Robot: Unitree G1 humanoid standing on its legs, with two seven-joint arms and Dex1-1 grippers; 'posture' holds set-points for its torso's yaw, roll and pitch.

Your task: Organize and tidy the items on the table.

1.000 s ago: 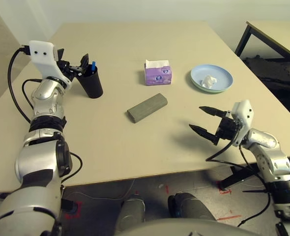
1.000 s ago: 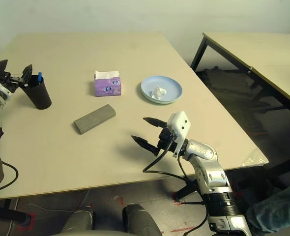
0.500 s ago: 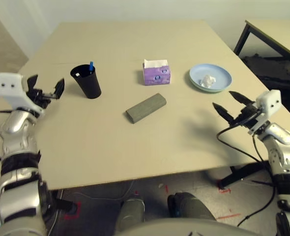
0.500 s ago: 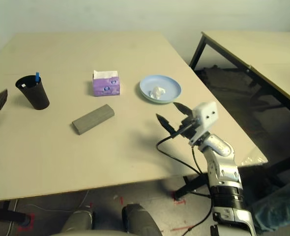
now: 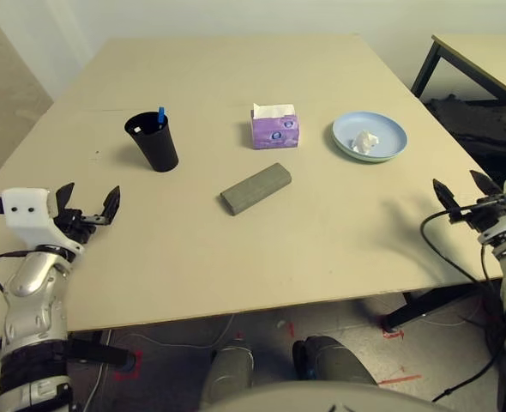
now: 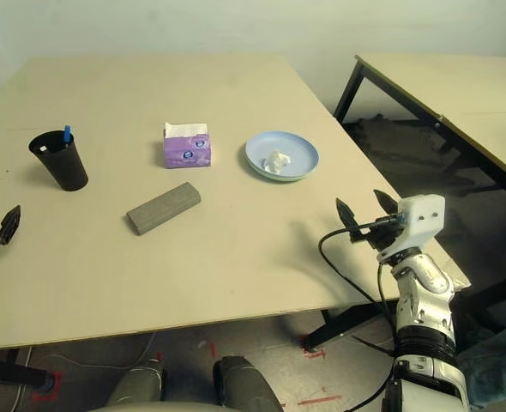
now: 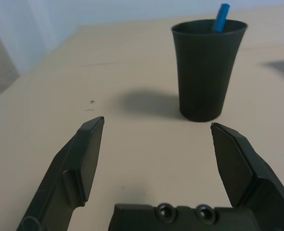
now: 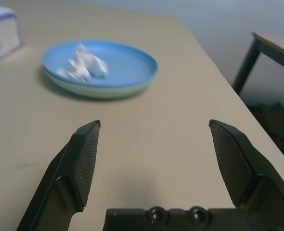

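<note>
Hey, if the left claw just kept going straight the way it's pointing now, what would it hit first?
Most likely the black cup. The open left claw points across bare table with the cup ahead, slightly off centre, so it might clip its side rather than hit squarely.

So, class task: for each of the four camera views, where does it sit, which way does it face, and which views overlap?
Left eye view: on the head, looking down at the table; both forearms show.
Right eye view: beside it, same scene, shifted.
Left wrist view: behind the open left end effector, facing the black cup.
Right wrist view: behind the open right end effector, facing the plates.
Shared: both wrist views' targets appear in the eye views.
</note>
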